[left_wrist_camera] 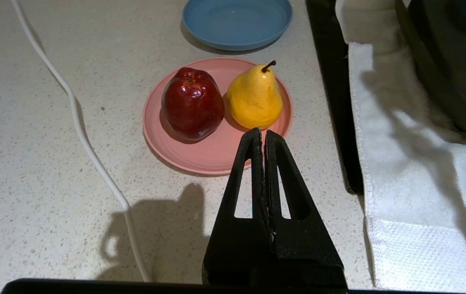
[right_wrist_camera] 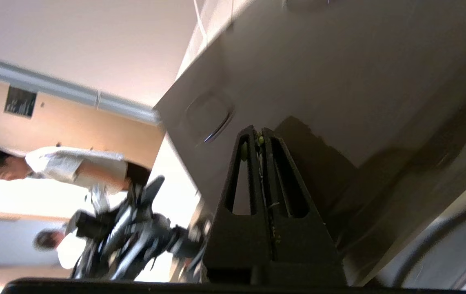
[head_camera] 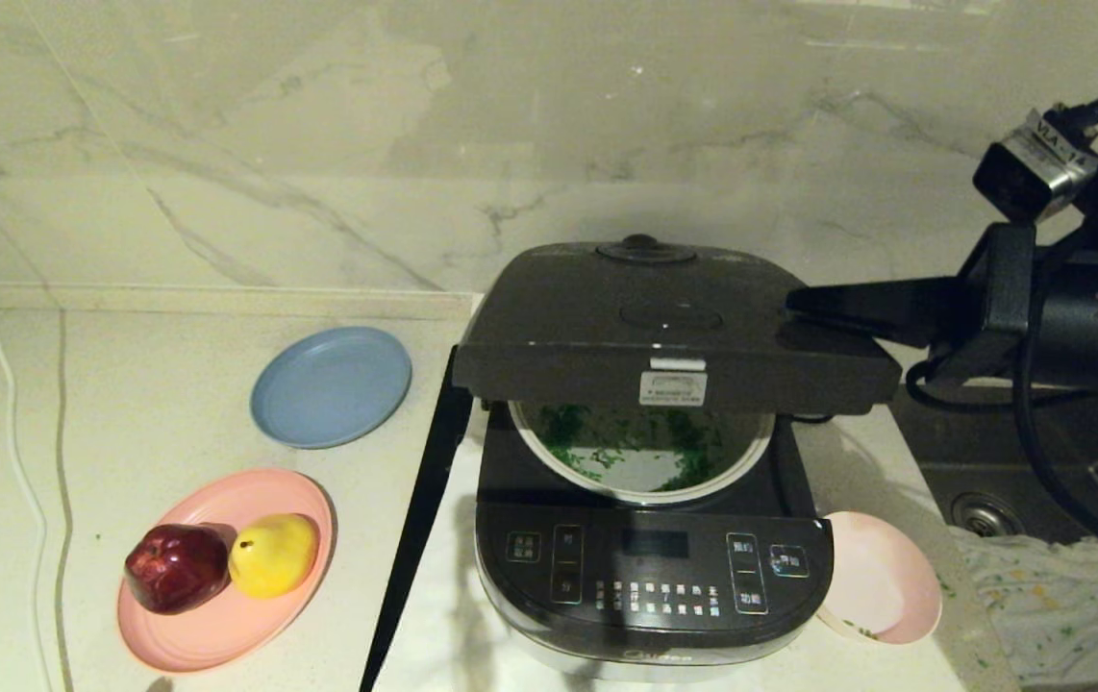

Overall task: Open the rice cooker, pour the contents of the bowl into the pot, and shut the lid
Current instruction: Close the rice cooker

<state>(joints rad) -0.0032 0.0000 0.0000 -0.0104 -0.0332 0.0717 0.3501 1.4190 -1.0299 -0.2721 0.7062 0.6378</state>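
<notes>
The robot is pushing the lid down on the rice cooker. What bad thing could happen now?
1. The right hand is shut and pressing near the right edge of the lid, which is only half down. It might slide off, and the lid could spring up.
2. The pink bowl leans against the rice cooker near the counter edge. If the cooker shifts, the bowl could get knocked.
3. A push at one side may leave the lid unlatched over the pot.

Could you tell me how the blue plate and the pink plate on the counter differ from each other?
The round flat blue plate lies bare, while the round flat pink plate carries a dark red apple and a yellow pear. The blue plate sits farther back, toward the marble wall; the pink plate sits nearer the robot. Both rest on the pale speckled counter, left of the dark grey rice cooker.
</notes>
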